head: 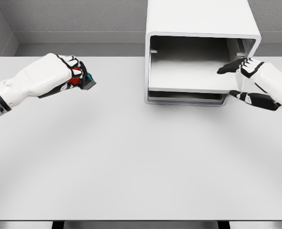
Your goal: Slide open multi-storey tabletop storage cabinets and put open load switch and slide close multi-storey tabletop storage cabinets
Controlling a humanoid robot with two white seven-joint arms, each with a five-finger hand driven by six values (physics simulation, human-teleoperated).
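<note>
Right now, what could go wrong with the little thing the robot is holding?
The switch pokes out past the left hand, held only at the fingers, so it might slip onto the table. The right hand sits at the drawer's front right corner, so the hands could bump there. The cabinet opening is tall, so the switch is unlikely to knock its top edge.

We see a broad white tabletop filling most of the head view, its front edge along the bottom of the picture. Directly on it stands a white storage cabinet, set toward the far edge, just left of the right hand and well to the right of the left hand. Its tray is slid out toward us.
</note>
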